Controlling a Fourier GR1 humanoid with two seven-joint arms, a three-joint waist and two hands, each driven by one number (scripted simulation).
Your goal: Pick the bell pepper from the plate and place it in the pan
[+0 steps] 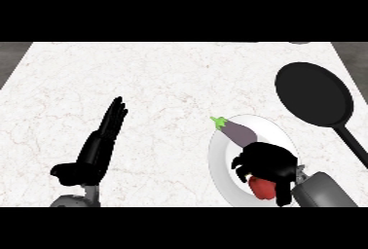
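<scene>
A white plate (223, 170) lies at the lower right of the counter. On it rest a purple eggplant (237, 133) with a green stem and a red bell pepper (263, 188). My right hand (267, 161) hovers over the plate with fingers curled down over the pepper, which shows only partly below the palm. Whether the fingers touch the pepper I cannot tell. A black pan (313, 94) sits at the upper right, its handle (353, 144) running toward the lower right. My left hand (101, 141) rests open at the lower left, fingers straight and pointing up.
The white marble counter (158, 82) stretches wide to the left and back. Dark floor shows beyond its left and right edges. The eggplant lies beyond the pepper, on the plate's upper left part.
</scene>
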